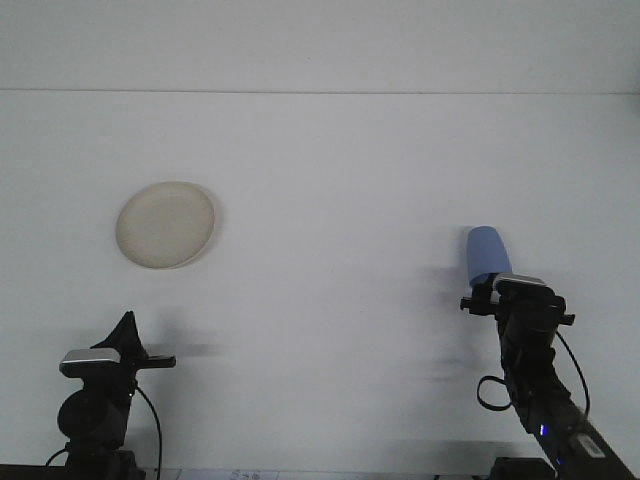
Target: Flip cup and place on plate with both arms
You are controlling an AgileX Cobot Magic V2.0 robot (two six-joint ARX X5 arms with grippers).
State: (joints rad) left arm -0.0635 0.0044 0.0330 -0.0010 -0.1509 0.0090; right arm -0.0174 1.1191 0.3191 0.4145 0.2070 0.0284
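Here the blue cup [487, 253], lying on the desk [340, 200] just beyond the right end effector [497, 293], whose opening cannot be told, could be nudged and rolled away from the plate [166, 224].

Views: one only, front view; nothing shared.
Position: behind both arm bases, raised.
Facing: forward and down over white bench [330, 200], to its far edge.
Range: wide; arms at bottom corners.
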